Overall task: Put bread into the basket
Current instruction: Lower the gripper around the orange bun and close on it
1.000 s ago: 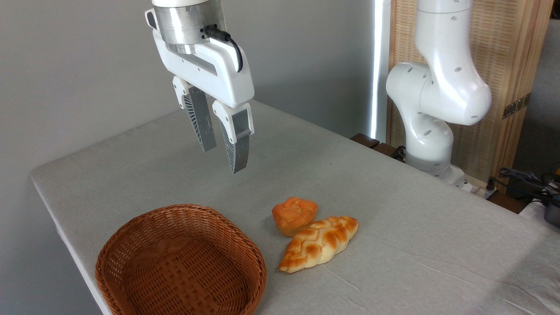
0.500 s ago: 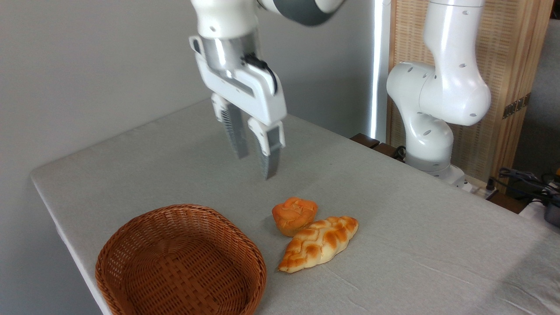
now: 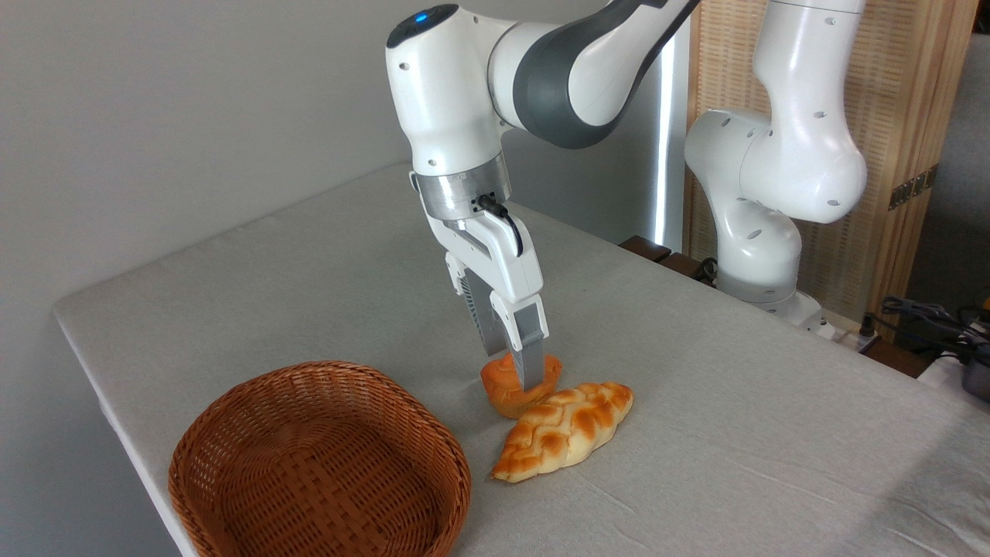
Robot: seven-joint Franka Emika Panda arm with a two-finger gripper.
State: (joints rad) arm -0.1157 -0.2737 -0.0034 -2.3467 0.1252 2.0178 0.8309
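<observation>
Here, pincer (image 3: 517,370) astride bread (image 3: 510,392), basket (image 3: 309,456) close by

A single fixed camera looks down at an angle across the bench (image 3: 309,271) from close by. The hand (image 3: 514,370) sits near mid-frame, the arm's base (image 3: 762,255) behind it to the right, a grey wall (image 3: 155,116) behind it to the left.

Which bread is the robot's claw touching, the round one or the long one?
The round orange bun. The gripper has its fingers down on either side of it. The long braided loaf lies in front of it, untouched by the gripper.
</observation>
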